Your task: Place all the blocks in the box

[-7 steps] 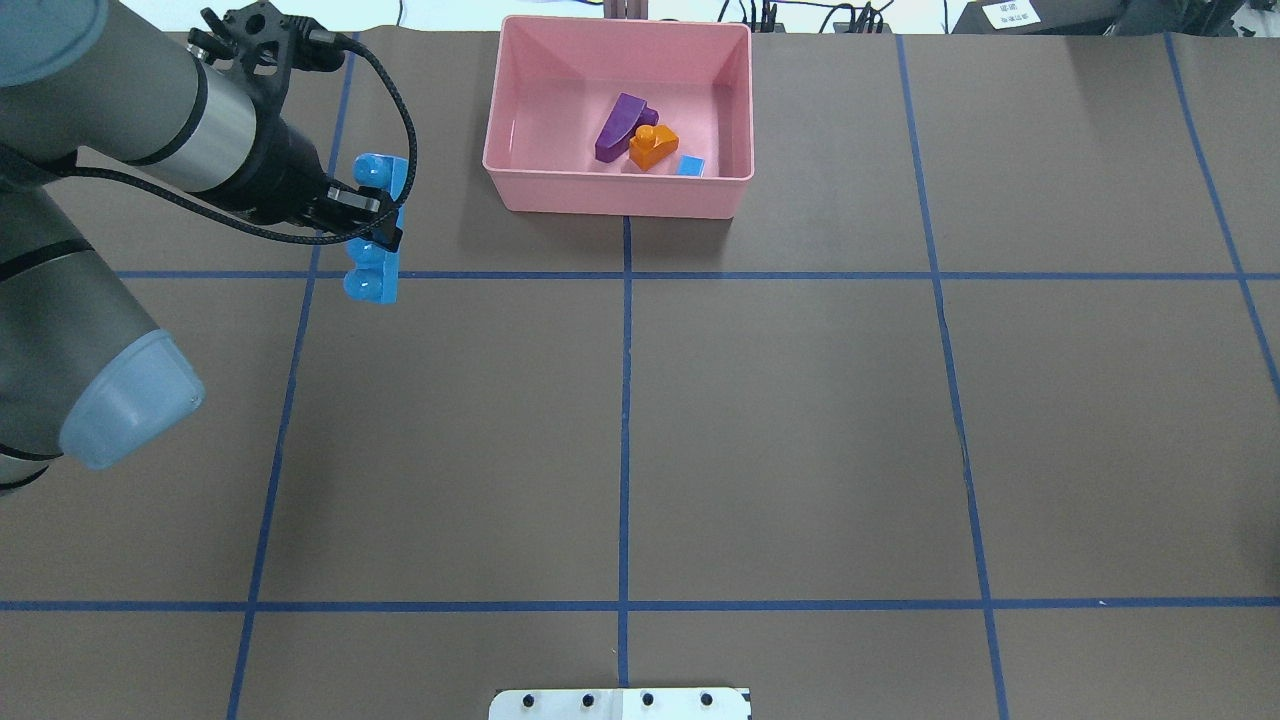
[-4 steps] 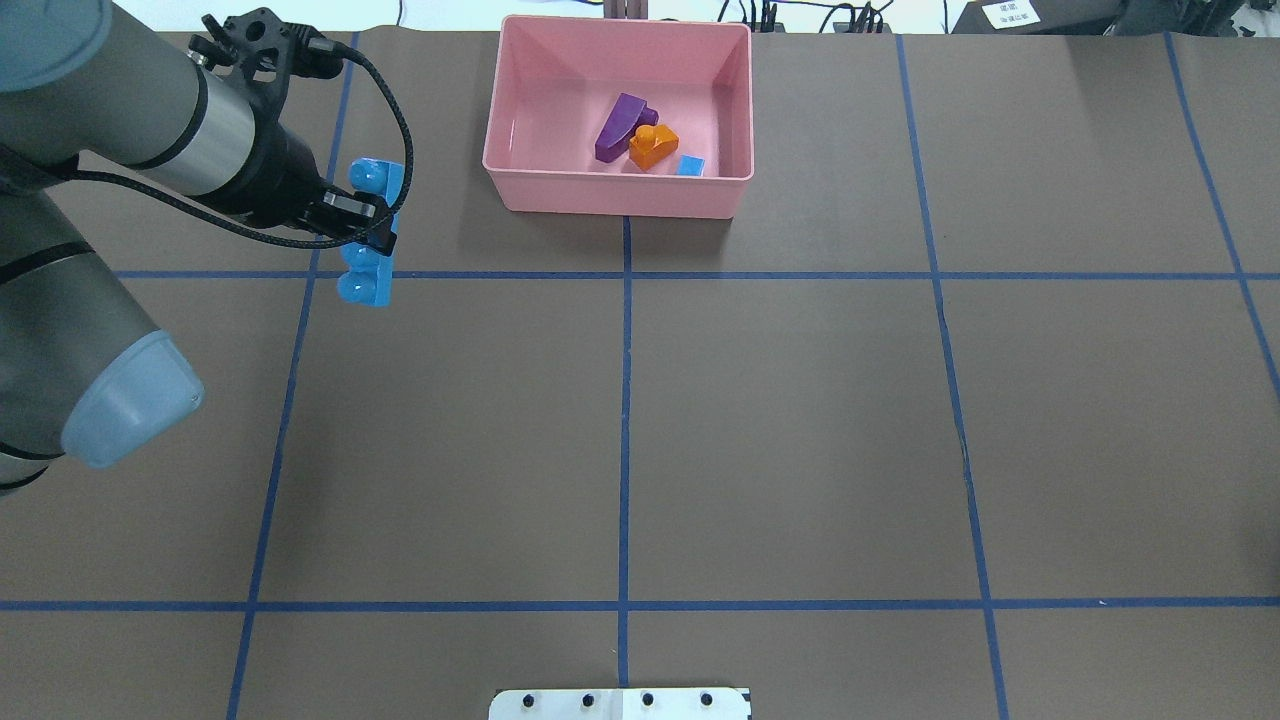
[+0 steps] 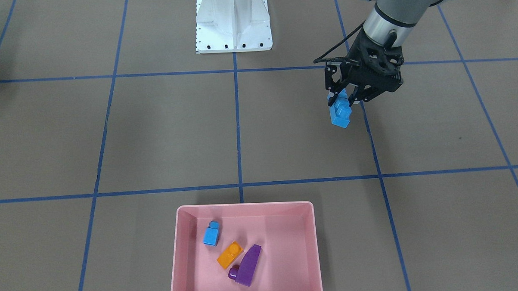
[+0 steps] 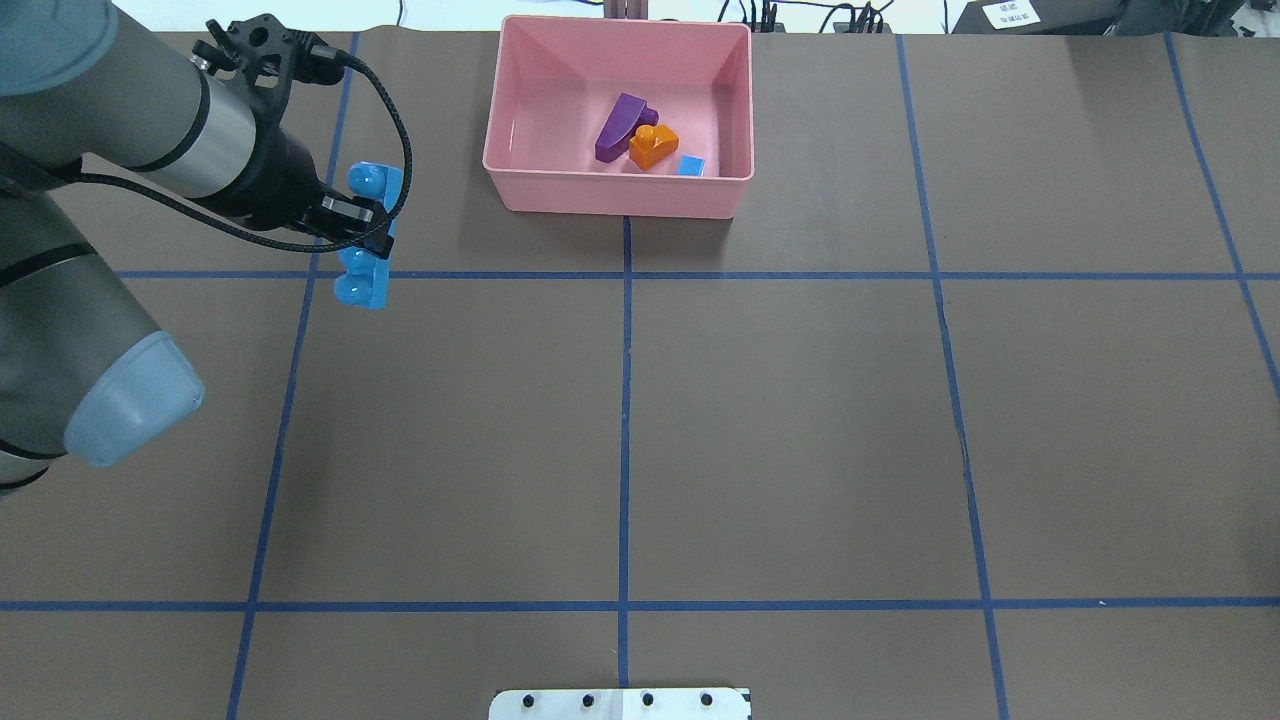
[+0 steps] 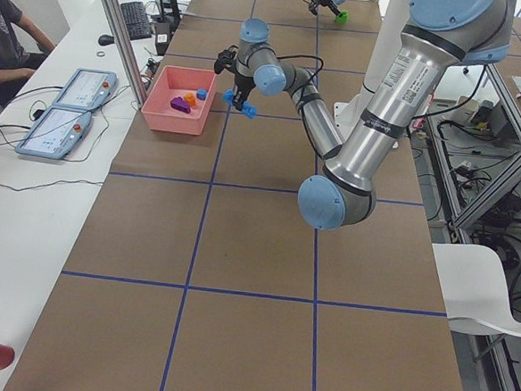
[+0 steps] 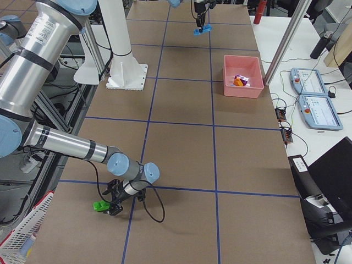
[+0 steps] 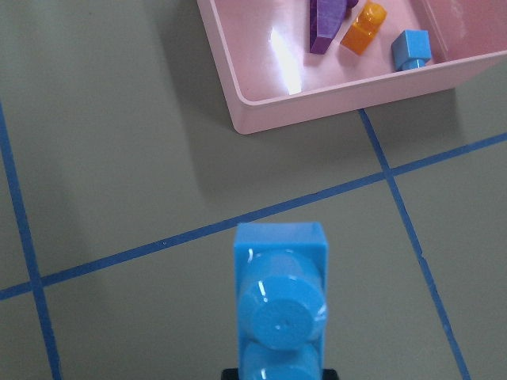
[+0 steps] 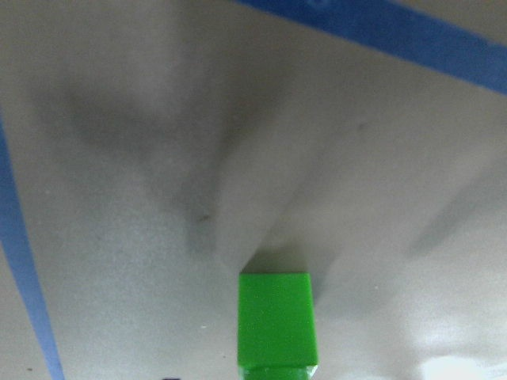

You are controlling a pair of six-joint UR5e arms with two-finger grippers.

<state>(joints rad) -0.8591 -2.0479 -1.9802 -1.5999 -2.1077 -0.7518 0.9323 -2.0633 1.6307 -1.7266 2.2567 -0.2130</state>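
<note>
My left gripper [image 4: 362,228] is shut on the long blue block [image 4: 368,240] and holds it above the table, left of the pink box [image 4: 620,197]. The front-facing view shows that block [image 3: 340,110] hanging from the gripper [image 3: 347,100]. In the left wrist view it [image 7: 281,305] points towards the box [image 7: 261,119]. The purple block [image 4: 618,127], orange block [image 4: 652,146] and small blue block [image 4: 691,166] lie in the box. The green block [image 8: 277,321] sits at my right gripper [image 6: 115,204], far from the box. That gripper is open.
The white metal base [image 3: 233,21] stands at the robot's side of the table, and its edge shows in the overhead view [image 4: 620,704]. Blue tape lines cross the brown table. Operator tablets [image 6: 311,93] lie on the side bench beyond the box.
My left gripper has hardly moved, with the long blue block still in it. The blocks in the box have not moved.
</note>
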